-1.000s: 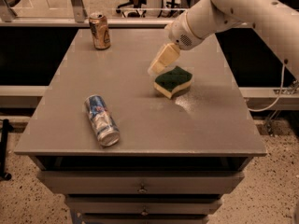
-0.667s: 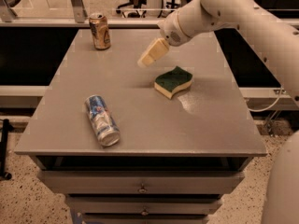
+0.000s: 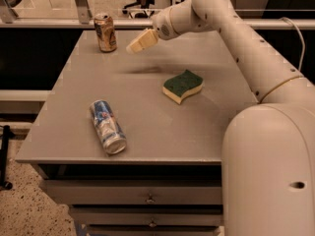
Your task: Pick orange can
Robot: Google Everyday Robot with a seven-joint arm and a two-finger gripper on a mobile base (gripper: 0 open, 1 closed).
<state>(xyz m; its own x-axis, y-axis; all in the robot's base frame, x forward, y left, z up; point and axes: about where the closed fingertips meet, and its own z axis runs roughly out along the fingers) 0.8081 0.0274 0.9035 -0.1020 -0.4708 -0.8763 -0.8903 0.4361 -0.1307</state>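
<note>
The orange can stands upright at the far left corner of the grey table. It is orange-gold with a silver top rim. My gripper hangs above the table just to the right of the can, a short gap away, pointing left towards it. It holds nothing. My white arm reaches in from the right across the far side of the table.
A blue-and-silver can lies on its side near the front left of the table. A green and yellow sponge lies to the right of the table's middle. Drawers sit below the front edge. A railing runs behind the table.
My gripper has moved left and farther back, from above the sponge to close beside the orange can. The cans and the sponge have not moved.
</note>
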